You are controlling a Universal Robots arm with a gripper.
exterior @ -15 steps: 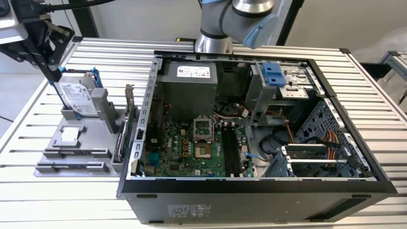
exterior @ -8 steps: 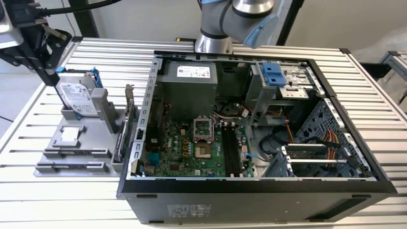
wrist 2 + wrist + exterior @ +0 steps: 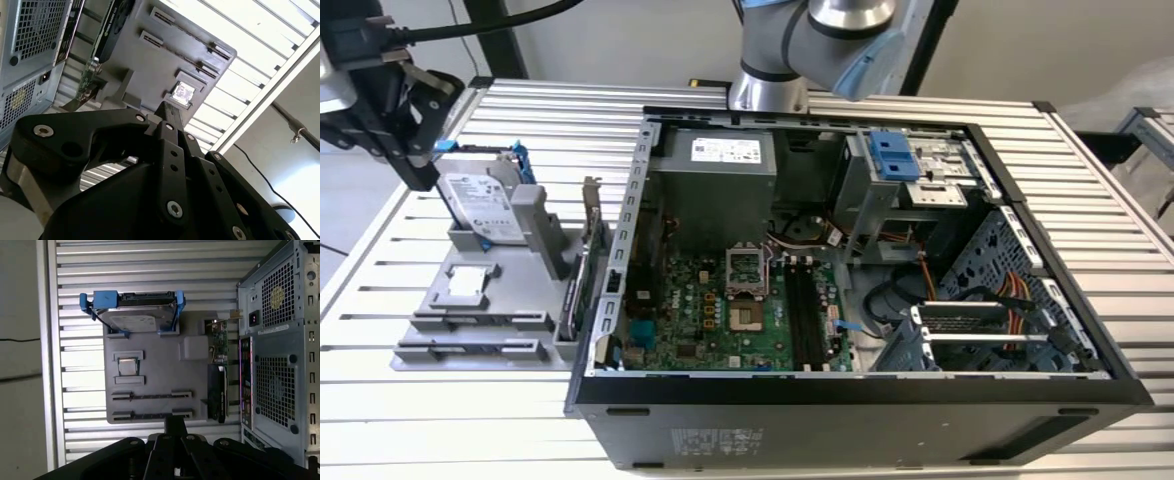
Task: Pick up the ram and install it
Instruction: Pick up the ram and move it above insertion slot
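Gripper (image 3: 175, 426): fingers pressed together, nothing between them. It hangs over slatted table (image 3: 150, 270) at edge of grey fixture (image 3: 150, 347), on exterior view's left. Nearest on fixture are two long holders (image 3: 150, 396), thin dark strip in each. Ram's place cannot be told: edge-on stick or bare groove. Beyond is square chip (image 3: 127, 366), then blue-handled hard drive (image 3: 135, 315). Upright card (image 3: 217, 385) stands between fixture and open computer case (image 3: 280, 340).

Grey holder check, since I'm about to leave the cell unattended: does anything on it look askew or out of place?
Nothing stands out. In the first wrist view the hard drive and the card sit squarely in the grey holder.
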